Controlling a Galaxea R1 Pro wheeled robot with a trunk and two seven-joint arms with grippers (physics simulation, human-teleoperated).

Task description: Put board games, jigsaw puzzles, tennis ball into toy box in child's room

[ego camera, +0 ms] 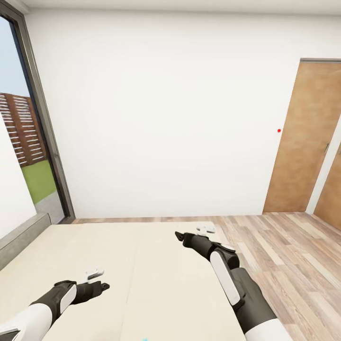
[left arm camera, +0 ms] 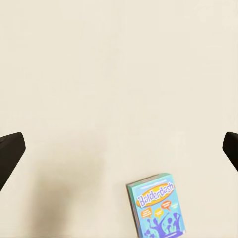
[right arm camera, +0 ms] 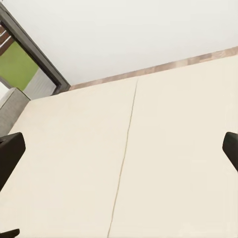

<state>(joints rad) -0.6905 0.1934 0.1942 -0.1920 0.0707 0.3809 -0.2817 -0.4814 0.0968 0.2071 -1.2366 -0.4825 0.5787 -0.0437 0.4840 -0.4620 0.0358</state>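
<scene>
The wide, low bed with its plain cream-beige mattress (ego camera: 142, 274) takes up the lower left of the head view, and both robot arms reach out over it. The left gripper (ego camera: 97, 280) sits in the lower left of that frame, and the right gripper (ego camera: 192, 233) is near the middle, a bit farther up the bed. From the head view the fingers are small and dark, so it is hard to see how wide they are. In the left wrist view, the two black fingertips (left arm camera: 10, 153) poke in at the far left and right edges, spread wide apart with nothing between them. In the right wrist view the black fingertips (right arm camera: 10, 156) are also far apart at the edges and hold nothing. A light blue flat board game box with cartoon art and the word "Balderdash" (left arm camera: 157, 206) lies on the mattress at the bottom of the left wrist view, right of the middle; its lower end is cut off by the frame edge. In the head view only a tiny blue speck shows at the very bottom edge. A brown wooden door (ego camera: 305, 137) stands at the right, cut off by the frame. A tall window with a dark frame (ego camera: 45, 123) is on the left.
</scene>
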